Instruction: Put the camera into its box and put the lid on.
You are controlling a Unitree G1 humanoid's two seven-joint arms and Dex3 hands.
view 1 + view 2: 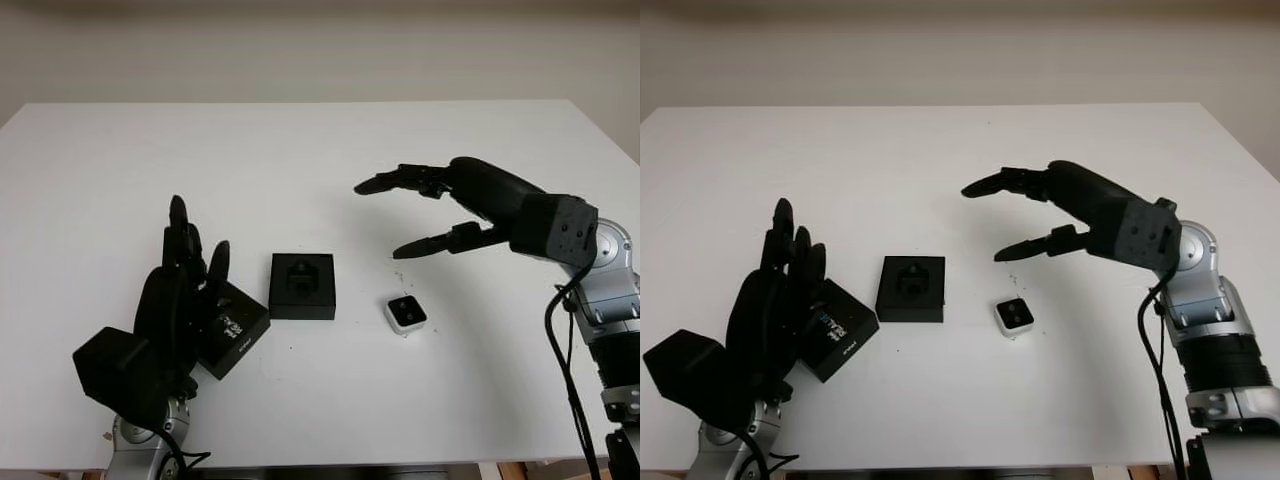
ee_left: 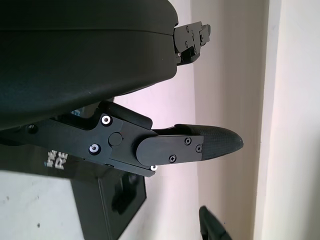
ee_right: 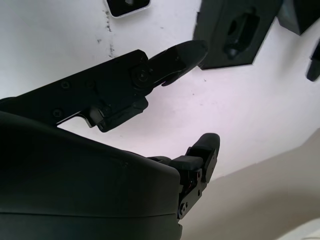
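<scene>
A small white camera (image 1: 405, 314) with a black face lies on the white table (image 1: 300, 150), right of centre. The black box (image 1: 302, 286), open, shows a foam insert with an empty recess just left of the camera. Its black lid (image 1: 236, 333), printed with white lettering, lies further left at an angle. My left hand (image 1: 198, 245) is open and stands over the lid's left part; I cannot tell whether it touches. My right hand (image 1: 380, 218) is open and hovers above the table, behind the camera and to the right of the box. The right wrist view shows the box (image 3: 235, 35) and the camera (image 3: 127, 6).
The table's front edge (image 1: 350, 462) runs well below the objects. A pale wall (image 1: 320, 50) rises behind the far edge. A black cable (image 1: 565, 350) hangs along my right forearm.
</scene>
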